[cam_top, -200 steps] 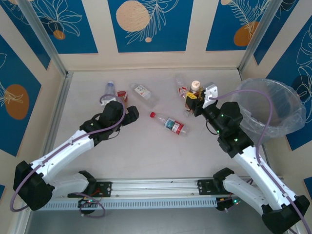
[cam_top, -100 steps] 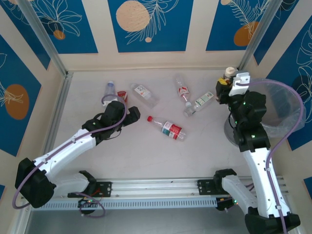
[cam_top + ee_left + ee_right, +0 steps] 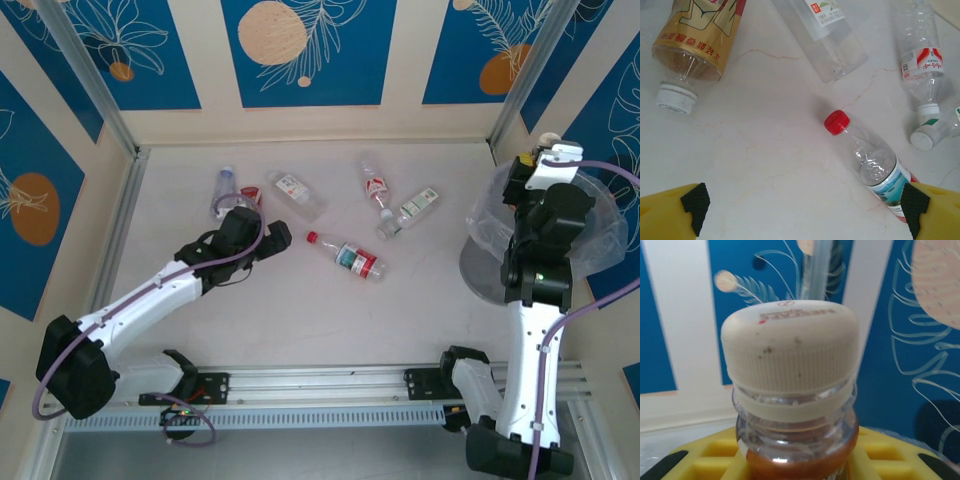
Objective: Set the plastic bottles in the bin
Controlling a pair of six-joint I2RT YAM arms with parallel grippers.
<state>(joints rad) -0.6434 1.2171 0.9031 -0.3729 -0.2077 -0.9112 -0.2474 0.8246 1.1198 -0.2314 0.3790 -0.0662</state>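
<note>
Toward the middle of the table [image 3: 300, 320], the left gripper [image 3: 804, 210] hangs low with its jaws spread wide, gripping nothing. A clear red-capped bottle [image 3: 867, 160] lies on its side just ahead, its base by the right finger. Beyond it a yellow-labelled bottle [image 3: 695, 40] and a clear white-labelled bottle [image 3: 822, 35] lie flat, and toward the far edge two more clear bottles [image 3: 375, 183] lie with their caps nearly meeting. At the right edge sits the bin [image 3: 600, 225]. The right gripper [image 3: 535, 165] is raised above its far rim, clamped on an upright brown bottle [image 3: 790, 345] with a white cap.
</note>
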